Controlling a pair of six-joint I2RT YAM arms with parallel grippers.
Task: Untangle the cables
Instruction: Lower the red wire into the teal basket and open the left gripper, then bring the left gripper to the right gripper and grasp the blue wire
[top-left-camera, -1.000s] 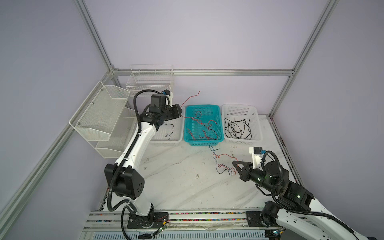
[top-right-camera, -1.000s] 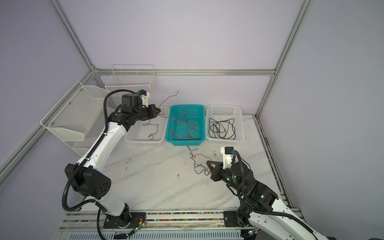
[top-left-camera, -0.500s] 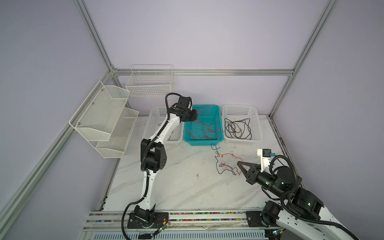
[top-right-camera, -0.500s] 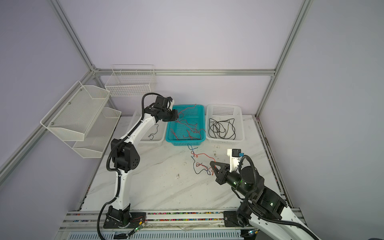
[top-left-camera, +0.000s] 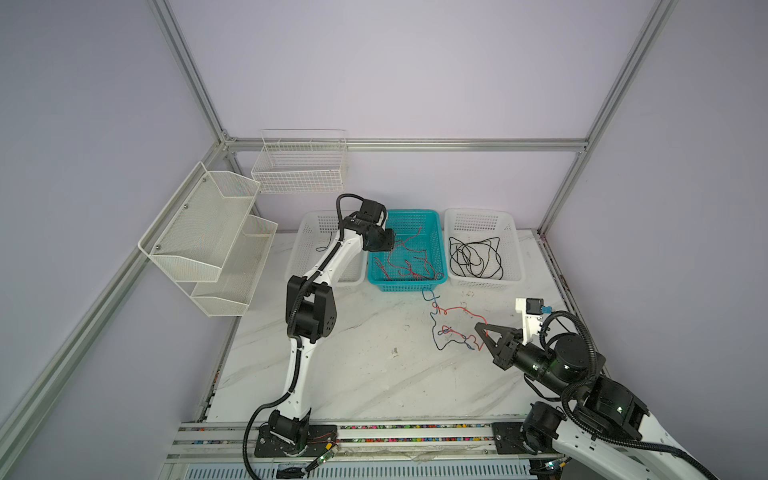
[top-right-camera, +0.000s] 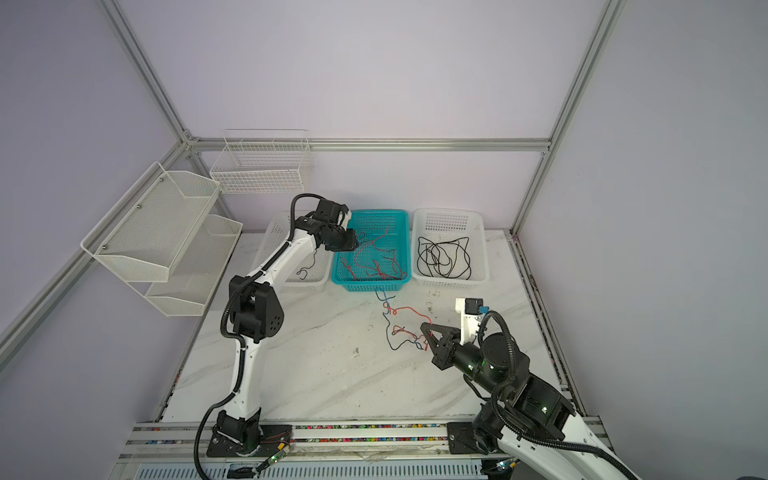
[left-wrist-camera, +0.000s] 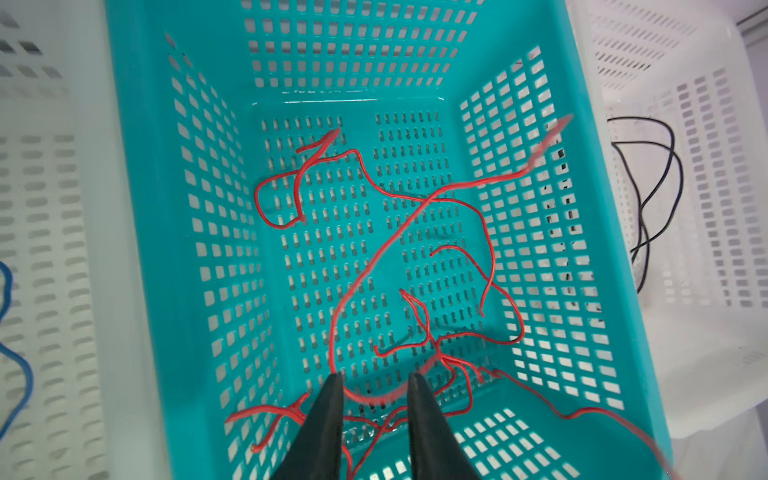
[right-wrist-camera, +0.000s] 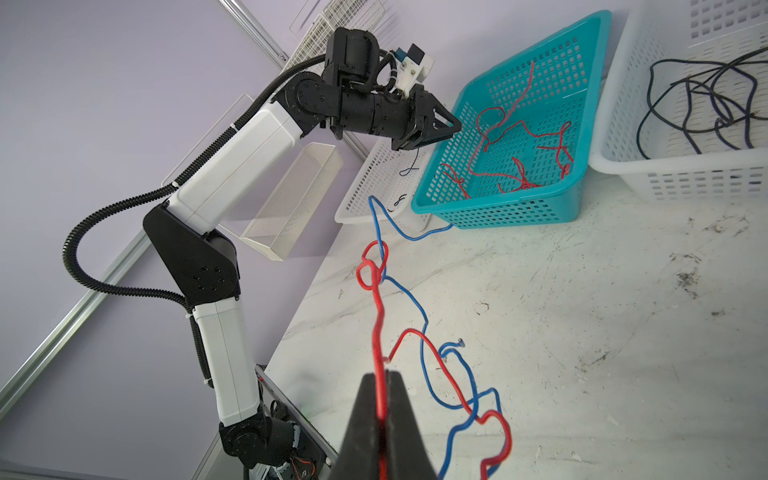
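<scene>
A tangle of red and blue cables (top-left-camera: 451, 330) (top-right-camera: 401, 330) lies on the marble table in front of the baskets. My right gripper (top-left-camera: 482, 329) (right-wrist-camera: 380, 376) is shut on a red cable (right-wrist-camera: 376, 324) of that tangle, which is knotted with a blue cable (right-wrist-camera: 424, 332) farther along. My left gripper (top-left-camera: 385, 242) (left-wrist-camera: 375, 377) hovers open over the teal basket (top-left-camera: 407, 286) (left-wrist-camera: 137, 208). A blurred red cable (left-wrist-camera: 374, 270) loops loose between its fingertips. Several other red cables (top-left-camera: 409, 264) lie on the basket floor.
A white basket (top-left-camera: 482, 282) right of the teal one holds black cables (top-left-camera: 476, 257). Another white basket (top-left-camera: 307, 232) on the left holds thin blue wire (left-wrist-camera: 25, 374). Wire racks (top-left-camera: 208, 232) hang on the left and back walls.
My left arm swung from the left white basket over to the teal basket carrying a red cable, and its jaws opened, letting it go. My right gripper drew back slightly, still shut.
</scene>
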